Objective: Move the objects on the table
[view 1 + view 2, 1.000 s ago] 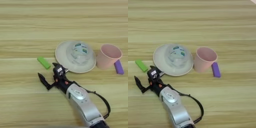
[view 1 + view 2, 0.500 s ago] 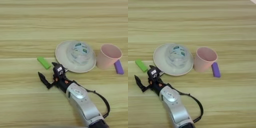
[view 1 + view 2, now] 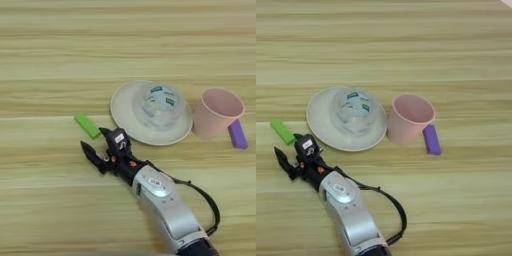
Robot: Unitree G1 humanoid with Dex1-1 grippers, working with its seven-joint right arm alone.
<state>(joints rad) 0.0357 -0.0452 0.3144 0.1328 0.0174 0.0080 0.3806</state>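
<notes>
The end effector (image 3: pixel 97 142) hangs open and empty just near-right of the green block (image 3: pixel 87 125), its 2 fingers spread. This looks like the approach to a grasp; next it must straddle the block and close. The tape (image 3: pixel 159 104) sits on the plate (image 3: pixel 122 112); cup (image 3: pixel 216 112) and purple block (image 3: pixel 237 134) lie right on the worktop (image 3: pixel 50 50).

robot test bench, bare wooden table (image 3: pixel 60 45), small props
</notes>
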